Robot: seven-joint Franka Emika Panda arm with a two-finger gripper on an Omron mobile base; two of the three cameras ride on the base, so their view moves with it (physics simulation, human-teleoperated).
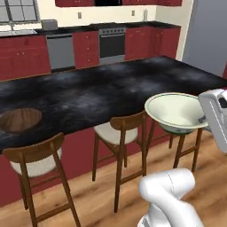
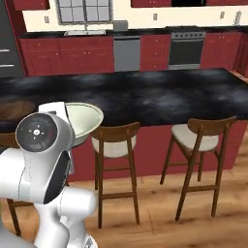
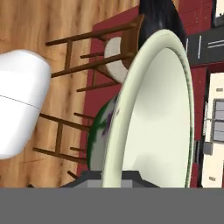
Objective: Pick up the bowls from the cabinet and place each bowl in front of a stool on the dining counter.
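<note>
I am gripping the cream bowl (image 3: 153, 118) by its rim, my claw (image 3: 113, 177) clenched on the edge so it rides level, out in front of the stools (image 1: 119, 133). Beyond it, the wooden bowl (image 1: 20, 119) is already sitting on the dining counter (image 1: 111, 88), facing the left stool (image 1: 37, 162).

An oven (image 1: 112, 43) at twelve o'clock, a dishwasher (image 1: 60, 51) at eleven beside it, a window (image 2: 84, 9) above the sink (image 2: 85, 33), wooden floor (image 2: 155, 213) below.
</note>
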